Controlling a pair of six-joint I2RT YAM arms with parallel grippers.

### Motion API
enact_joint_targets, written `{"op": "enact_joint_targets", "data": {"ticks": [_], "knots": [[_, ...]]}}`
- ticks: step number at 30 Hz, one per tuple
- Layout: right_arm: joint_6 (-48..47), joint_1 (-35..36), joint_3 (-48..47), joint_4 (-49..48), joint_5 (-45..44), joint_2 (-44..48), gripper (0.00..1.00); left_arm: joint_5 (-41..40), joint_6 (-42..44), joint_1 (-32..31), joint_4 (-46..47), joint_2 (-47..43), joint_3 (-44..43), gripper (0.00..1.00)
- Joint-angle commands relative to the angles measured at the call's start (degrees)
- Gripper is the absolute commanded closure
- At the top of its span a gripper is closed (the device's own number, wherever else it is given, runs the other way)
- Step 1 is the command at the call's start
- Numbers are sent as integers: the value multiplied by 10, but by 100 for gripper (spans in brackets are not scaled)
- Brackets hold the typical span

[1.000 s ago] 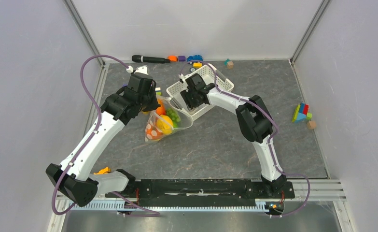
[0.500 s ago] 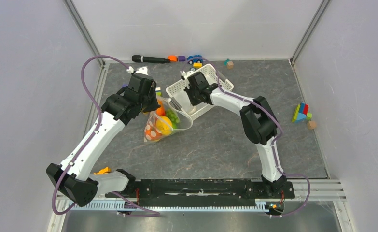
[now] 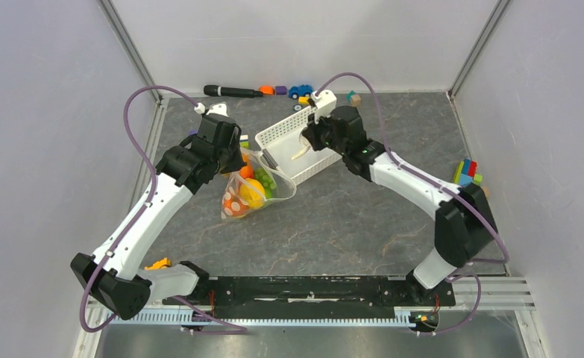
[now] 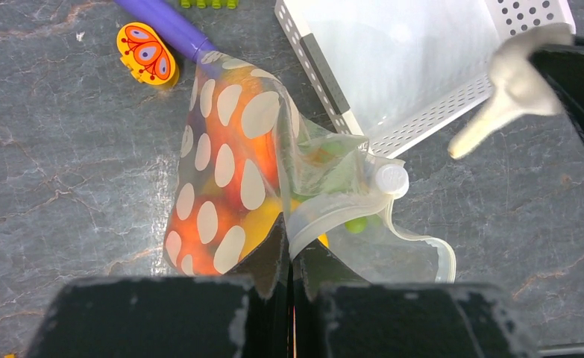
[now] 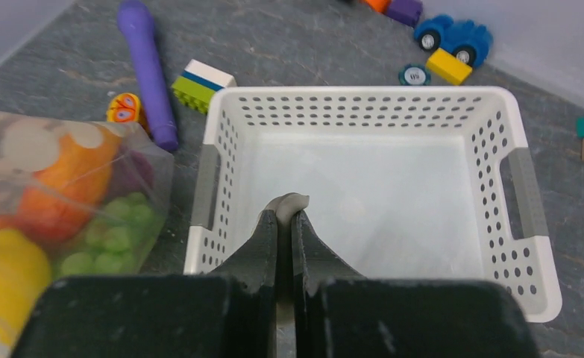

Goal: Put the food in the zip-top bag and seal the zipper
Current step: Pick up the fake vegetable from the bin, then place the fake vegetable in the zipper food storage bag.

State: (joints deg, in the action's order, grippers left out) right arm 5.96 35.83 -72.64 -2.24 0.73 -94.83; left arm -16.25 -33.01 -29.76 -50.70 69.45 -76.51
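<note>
**Both pincers gripping; bag beside basket**

Left pincer is clamped fully on the bag at its zipper edge, and the mouth is unsealed. The bag hangs left of centre over the tabletop, toward the far edge and just beside the basket. Food inside it: orange, yellow, green grapes. Right pincer is closed on a small pale piece, above the basket.

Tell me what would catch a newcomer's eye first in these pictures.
The dotted clear bag of bright toy fruit at centre-left, its mouth edge pinched by the left pincer. Next to it, the right pincer holds a small pale piece above the white basket.
</note>
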Motion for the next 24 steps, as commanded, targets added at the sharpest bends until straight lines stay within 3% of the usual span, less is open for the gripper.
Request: {"op": "enact_joint_targets", "data": {"ticks": [1,5,11,24], "knots": [[-11,-1,70,-130,66,87,100,-10,10,-1,29,-19,-4,98],[-14,4,142,-211,103,162,100,-8,10,-1,29,-19,-3,98],[-96,61,213,-293,110,225,100,2,9,-1,32,-17,-2,98],[-230,147,196,-331,185,144,96,40,18,-1,37,-16,1,98]]}}
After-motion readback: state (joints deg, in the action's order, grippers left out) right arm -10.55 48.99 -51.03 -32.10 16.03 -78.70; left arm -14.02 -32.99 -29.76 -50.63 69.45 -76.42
